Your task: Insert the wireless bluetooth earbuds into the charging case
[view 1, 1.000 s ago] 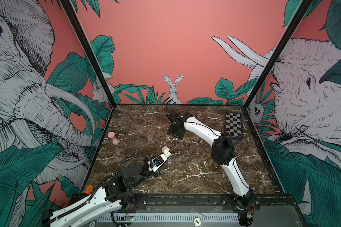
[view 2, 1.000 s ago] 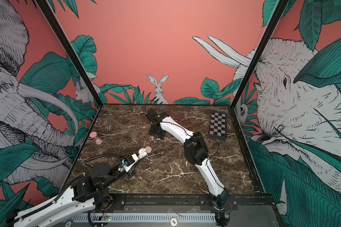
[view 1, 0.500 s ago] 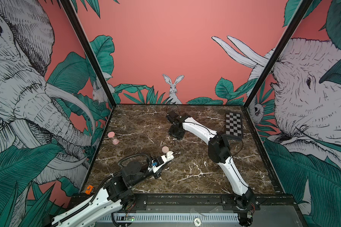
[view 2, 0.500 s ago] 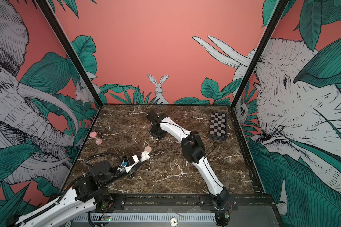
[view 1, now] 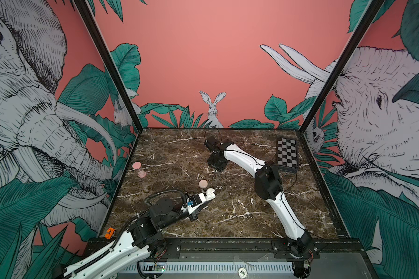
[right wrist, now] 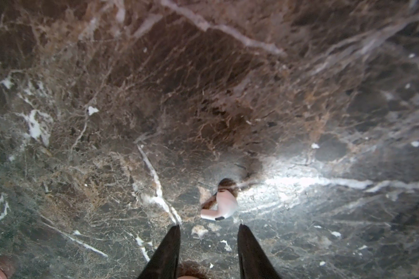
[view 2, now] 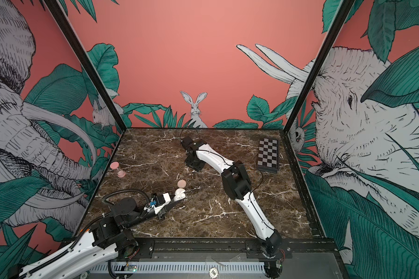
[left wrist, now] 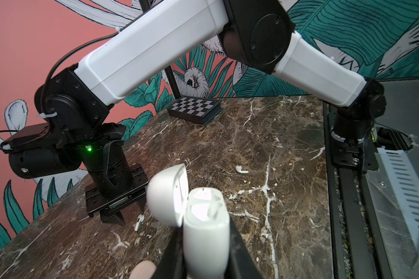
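Marble top [right wrist: 228,72]: left gripper [left wrist: 203,256] clamps the open charging case [left wrist: 206,229], right gripper [right wrist: 209,227] partly open by an earbud [right wrist: 224,203]

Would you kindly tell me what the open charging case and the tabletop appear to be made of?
Charging case: likely smooth white plastic, glossy; it shows bright highlights. Tabletop: brown marble or a marble-look laminate, polished; white veins, sheen.
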